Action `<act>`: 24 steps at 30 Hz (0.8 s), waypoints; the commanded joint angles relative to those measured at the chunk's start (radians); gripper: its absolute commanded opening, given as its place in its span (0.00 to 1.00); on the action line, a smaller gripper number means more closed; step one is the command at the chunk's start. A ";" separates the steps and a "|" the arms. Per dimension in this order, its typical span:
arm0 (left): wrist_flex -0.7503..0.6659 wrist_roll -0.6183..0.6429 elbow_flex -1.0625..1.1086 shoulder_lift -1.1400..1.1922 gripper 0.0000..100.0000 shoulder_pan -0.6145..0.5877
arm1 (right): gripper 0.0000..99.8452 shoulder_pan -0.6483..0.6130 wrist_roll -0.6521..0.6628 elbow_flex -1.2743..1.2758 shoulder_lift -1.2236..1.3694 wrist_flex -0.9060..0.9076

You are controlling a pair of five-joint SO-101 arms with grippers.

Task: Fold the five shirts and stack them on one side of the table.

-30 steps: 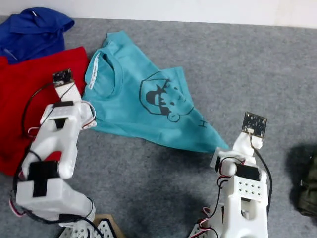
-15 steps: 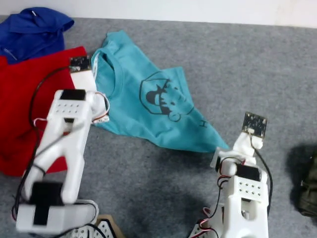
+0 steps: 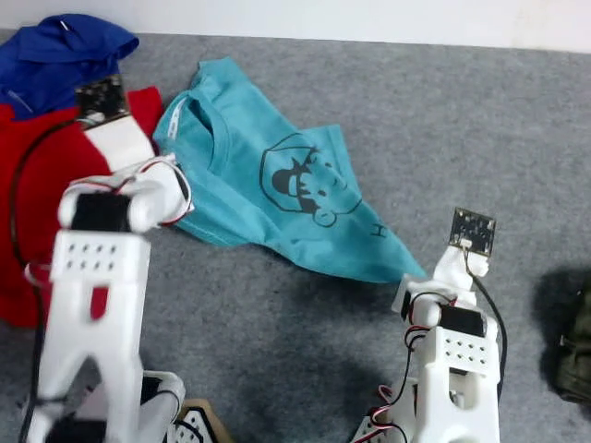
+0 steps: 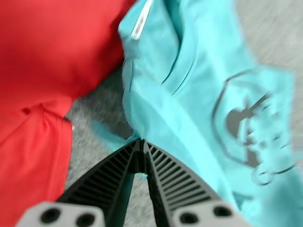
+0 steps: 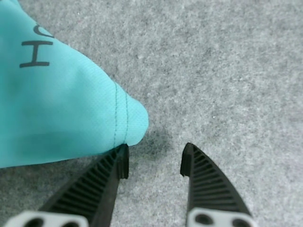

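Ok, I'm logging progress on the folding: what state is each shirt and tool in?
teal shirt: unfolded, lying rumpled, print up.
red shirt: unfolded, spread flat.
blue shirt: bunched, not folded.
dark green garment: a crumpled heap.
left tool: shut, tips at the teal shirt's edge.
right tool: open, beside the teal shirt's corner.

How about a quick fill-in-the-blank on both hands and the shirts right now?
1. The left hand is ___ at the teal shirt's edge.
2. The right hand is ___, with that shirt's corner beside one finger.
3. The red shirt lies next to the teal shirt's ___.

Missing words: shut; open; collar.
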 commanded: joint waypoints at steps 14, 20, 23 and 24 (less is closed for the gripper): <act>-0.308 0.015 0.378 -0.174 0.22 0.013 | 0.19 -0.033 0.023 -0.047 -0.016 -0.018; -0.361 0.017 0.418 -0.183 0.22 -0.120 | 0.19 -0.033 0.025 -0.047 -0.016 -0.018; -0.288 0.017 0.398 -0.193 0.22 -0.220 | 0.19 -0.033 0.025 -0.047 -0.016 -0.018; -0.249 0.015 0.400 -0.202 0.22 -0.242 | 0.19 -0.033 0.025 -0.047 -0.016 -0.018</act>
